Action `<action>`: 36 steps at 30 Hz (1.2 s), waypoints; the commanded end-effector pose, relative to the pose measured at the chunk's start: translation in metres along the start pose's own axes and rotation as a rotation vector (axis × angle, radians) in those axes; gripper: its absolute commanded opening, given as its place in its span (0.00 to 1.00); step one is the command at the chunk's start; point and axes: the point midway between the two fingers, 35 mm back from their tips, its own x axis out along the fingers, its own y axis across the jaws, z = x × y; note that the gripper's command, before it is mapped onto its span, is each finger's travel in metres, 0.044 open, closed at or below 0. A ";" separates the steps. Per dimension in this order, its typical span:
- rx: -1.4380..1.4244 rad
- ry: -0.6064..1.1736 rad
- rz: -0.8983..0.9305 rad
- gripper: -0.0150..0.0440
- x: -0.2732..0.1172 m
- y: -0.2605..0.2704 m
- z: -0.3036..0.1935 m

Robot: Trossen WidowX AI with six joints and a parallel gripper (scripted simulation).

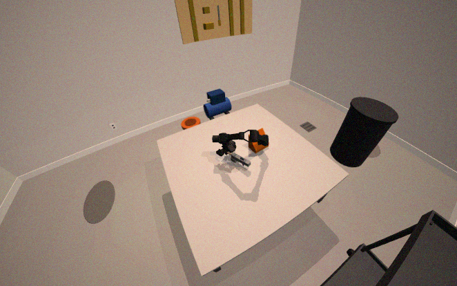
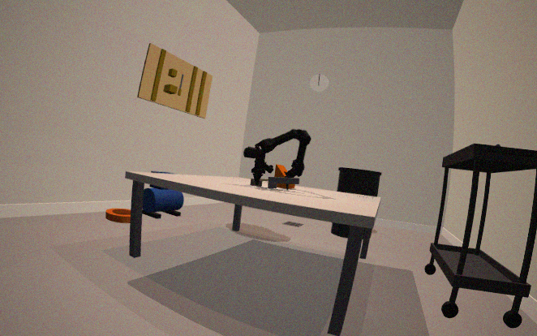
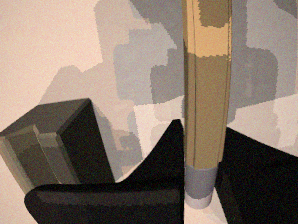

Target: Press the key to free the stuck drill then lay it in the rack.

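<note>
In the wrist view my gripper (image 3: 188,125) (image 2: 289,174) is shut on a long, thin tan-gold bar with a grey end, by its looks the drill (image 3: 207,90). The bar runs up out of the top of that view, so its far end is hidden. A dark grooved block (image 3: 82,137), possibly part of the rack, stands to the left of the fingers. A long grey piece (image 1: 241,159) (image 2: 287,180) sits on the table beside the arm; I cannot tell its role. The key cannot be made out.
An orange wedge-shaped block (image 1: 257,146) (image 2: 279,171) stands close by the arm's base. The arm's forearm (image 2: 279,141) arches above the white table (image 1: 279,202) (image 2: 204,180). A black bin (image 1: 362,133) and a black cart (image 2: 496,157) stand off the table.
</note>
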 end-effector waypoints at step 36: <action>-0.008 0.008 0.000 0.25 0.001 -0.002 -0.055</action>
